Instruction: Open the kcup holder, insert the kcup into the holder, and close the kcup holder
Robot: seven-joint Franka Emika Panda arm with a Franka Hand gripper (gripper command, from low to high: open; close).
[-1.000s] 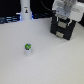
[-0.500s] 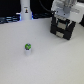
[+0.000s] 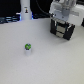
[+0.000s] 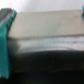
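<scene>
The white arm's gripper [image 3: 62, 23] hides much of the dark boxy kcup holder [image 3: 63, 31]; its opening cannot be judged. The small green-topped white kcup [image 3: 28, 48] stands well apart on the white table [image 3: 45, 60]. The wrist view is blurred.

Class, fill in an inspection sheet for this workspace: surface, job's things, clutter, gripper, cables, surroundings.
Surface: white table, mostly bare.
Job's things: kcup upright on the table, apart from the kcup holder toward the exterior view's right; holder looks closed.
Clutter: tall white post at the back.
Gripper: gripper at the holder; open or shut cannot be told.
Cables: a black one at the white arm.
Surroundings: dark background, blurred.
</scene>
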